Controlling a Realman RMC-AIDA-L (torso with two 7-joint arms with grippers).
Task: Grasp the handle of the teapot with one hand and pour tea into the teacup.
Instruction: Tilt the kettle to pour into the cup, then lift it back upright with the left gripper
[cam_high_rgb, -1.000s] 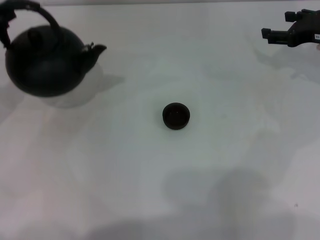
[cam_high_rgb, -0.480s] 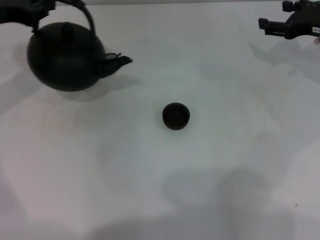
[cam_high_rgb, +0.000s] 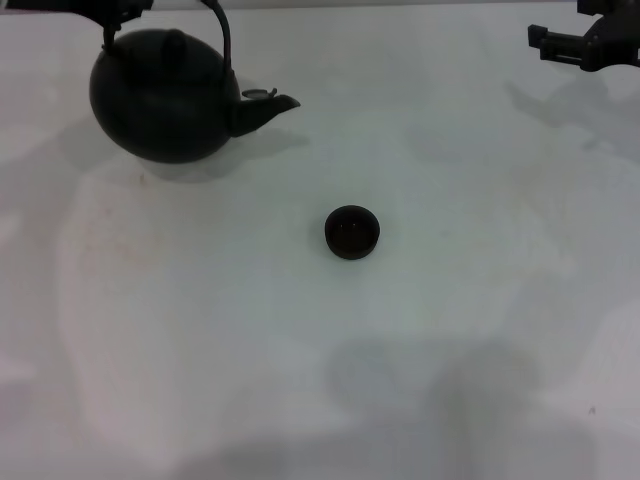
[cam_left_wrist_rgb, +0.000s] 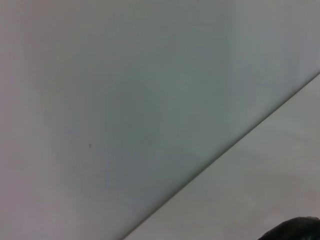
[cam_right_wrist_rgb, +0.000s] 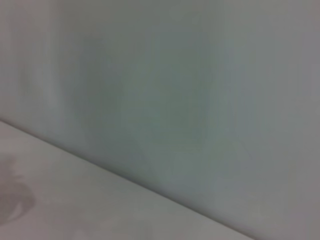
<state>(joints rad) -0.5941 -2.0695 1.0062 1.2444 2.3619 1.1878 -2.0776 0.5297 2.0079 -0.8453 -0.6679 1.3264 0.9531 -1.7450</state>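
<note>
While the near part of the white table lies bare under soft shadows, the teacup sits upright by itself about midway across the surface, well apart from everything else. Farther back and toward the robot's left, the teapot hangs a little above the tabletop, a shadow showing beneath it, its short spout pointing toward the right side and roughly level. Its knobbed lid is in place. The handle arches up over the lid to the far edge of the head view, where the left gripper holds it; only a dark sliver of that gripper shows, clamped on the band. At the far right corner the right gripper hovers above the table, well away from both teapot and teacup, and its jaws are apart. Both wrist views show pale wall and table edge, the left one also a dark piece of the teapot.
</note>
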